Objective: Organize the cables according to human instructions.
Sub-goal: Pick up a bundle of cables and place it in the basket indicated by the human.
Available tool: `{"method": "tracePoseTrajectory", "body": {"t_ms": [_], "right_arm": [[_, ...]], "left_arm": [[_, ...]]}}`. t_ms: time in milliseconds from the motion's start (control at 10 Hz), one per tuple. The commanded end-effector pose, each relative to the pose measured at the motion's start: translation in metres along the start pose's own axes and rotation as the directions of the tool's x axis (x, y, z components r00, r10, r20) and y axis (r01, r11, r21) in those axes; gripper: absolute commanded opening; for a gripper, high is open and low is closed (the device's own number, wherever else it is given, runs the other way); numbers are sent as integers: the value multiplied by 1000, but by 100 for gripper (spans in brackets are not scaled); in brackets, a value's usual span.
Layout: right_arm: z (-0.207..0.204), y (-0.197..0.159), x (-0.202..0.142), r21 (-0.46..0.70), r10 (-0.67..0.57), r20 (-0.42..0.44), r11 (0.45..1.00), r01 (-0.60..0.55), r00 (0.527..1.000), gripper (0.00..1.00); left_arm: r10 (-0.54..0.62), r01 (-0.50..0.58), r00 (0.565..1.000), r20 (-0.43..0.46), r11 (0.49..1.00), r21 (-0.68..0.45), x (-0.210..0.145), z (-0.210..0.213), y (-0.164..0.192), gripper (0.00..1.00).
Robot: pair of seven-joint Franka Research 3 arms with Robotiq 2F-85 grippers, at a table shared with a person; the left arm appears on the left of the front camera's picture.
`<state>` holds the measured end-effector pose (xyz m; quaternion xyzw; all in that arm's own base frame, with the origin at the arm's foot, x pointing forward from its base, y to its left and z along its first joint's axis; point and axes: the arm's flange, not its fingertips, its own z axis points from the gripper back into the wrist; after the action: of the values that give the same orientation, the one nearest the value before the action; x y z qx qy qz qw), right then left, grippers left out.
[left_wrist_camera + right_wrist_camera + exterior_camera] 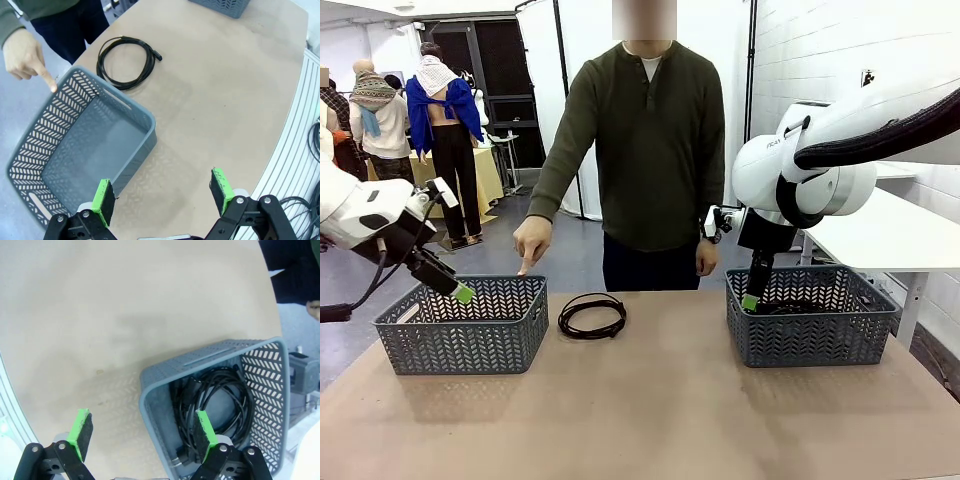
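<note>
The two baskets [462, 325] [811, 316] were grey-blue with a herringbone cut-out pattern. The cable [592, 316] at twelve o'clock was black, the table [650, 410] tan, the person's sweater [645, 140] dark olive, the gripper pads [221, 185] green.

1. I count two gray baskets: left basket [462, 325], right basket [812, 314].
2. One coiled cable on the table [592, 316].
3. Cables in right basket [215, 402]: tangled, number unclear.
4. One person [642, 150] at the table.

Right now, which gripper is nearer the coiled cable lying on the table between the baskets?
Left. The left gripper hovers in front of the left basket, nearer the cable. The right gripper hangs at the right basket, farther off.
</note>
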<state>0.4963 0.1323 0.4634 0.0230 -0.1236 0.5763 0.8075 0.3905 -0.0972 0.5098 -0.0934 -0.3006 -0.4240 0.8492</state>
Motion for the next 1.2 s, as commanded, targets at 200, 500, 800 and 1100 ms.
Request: {"method": "tracePoseTrajectory", "body": {"t_ms": [200,500,800,1100], "right_arm": [[0,-2,1,2,0,-9,1000,0,1000,100],[0,-2,1,2,0,-9,1000,0,1000,100],[0,-2,1,2,0,-9,1000,0,1000,100],[0,-2,1,2,0,-9,1000,0,1000,100]], "left_arm": [[-65,58,990,-123,996,-64,69,-24,6,100],[21,-26,970,-242,1000,-16,118,-53,5,100],[119,-97,950,-288,991,89,152,-97,6,100],[143,-139,933,-329,990,37,170,-127,9,100]]}}
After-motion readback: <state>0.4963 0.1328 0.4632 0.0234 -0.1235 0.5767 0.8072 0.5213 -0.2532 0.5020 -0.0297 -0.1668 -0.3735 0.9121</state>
